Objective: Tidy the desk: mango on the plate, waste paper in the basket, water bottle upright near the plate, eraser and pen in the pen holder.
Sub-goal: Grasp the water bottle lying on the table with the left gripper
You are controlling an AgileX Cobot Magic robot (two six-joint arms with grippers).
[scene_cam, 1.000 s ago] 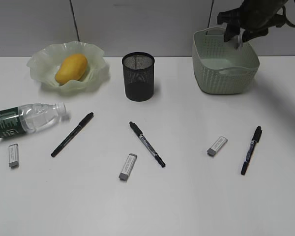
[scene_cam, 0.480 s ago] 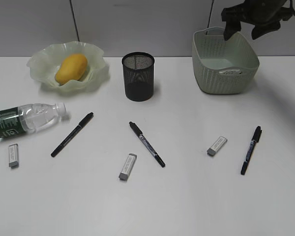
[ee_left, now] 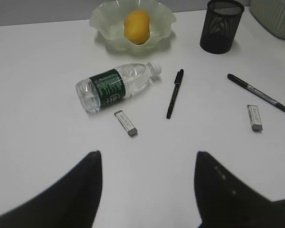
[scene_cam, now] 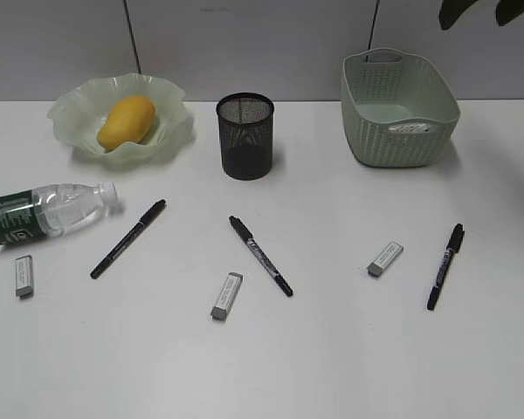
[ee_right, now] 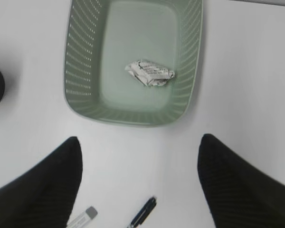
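The waste paper (ee_right: 149, 74) lies inside the basket (scene_cam: 358, 131) at the worktop's (scene_cam: 332, 349) far right corner. The mango (scene_cam: 127, 120) sits on the plate (scene_cam: 70, 109) at the far left, and the pen holder (scene_cam: 244, 137) stands between the plate and the basket. The water bottle (scene_cam: 44, 212) lies on its side by the left edge. Both the right gripper (ee_right: 140, 187) and left gripper (ee_left: 147, 190) hang empty, fingers spread wide.
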